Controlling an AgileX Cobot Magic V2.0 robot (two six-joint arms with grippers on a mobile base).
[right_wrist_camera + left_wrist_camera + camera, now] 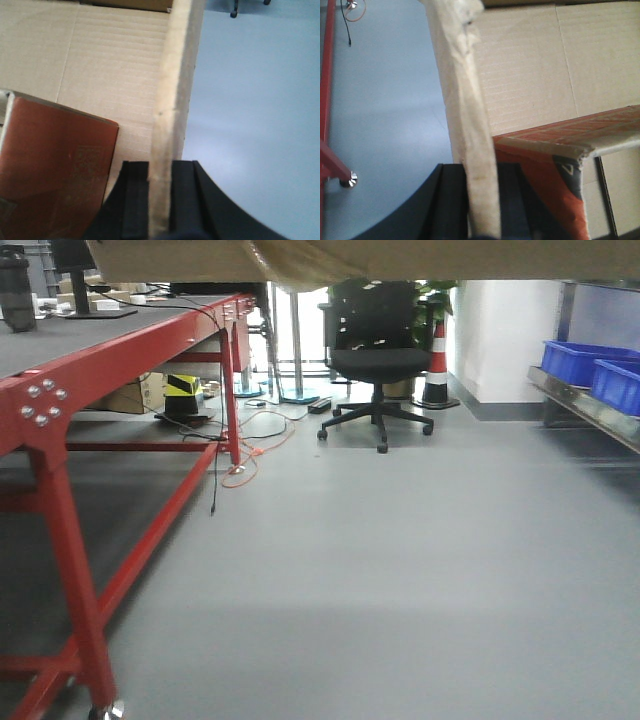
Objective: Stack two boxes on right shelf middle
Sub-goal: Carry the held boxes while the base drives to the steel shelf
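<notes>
Two black grippers carry one open brown cardboard box (530, 75) above the grey floor (400, 570). The left gripper (482, 175) is clamped on the box's pale, taped left wall, which rises between its fingers (447, 200). The right gripper (159, 170) grips the opposite wall in the same way, one finger on the inner face and one on the outer. A smaller box with red print (540, 150) lies tilted inside the carton, leaning toward the left wall.

In the front view the carton's tan, wrinkled underside fills the top edge of the frame. The steel shelf (585, 410) stands ahead at the far right, apart from the carried box, with blue bins (585, 360) on its shiny level. A red-framed table (60, 390) runs along the left. A black office chair (380, 360) and a striped traffic cone (437, 365) stand at the back of the room.
</notes>
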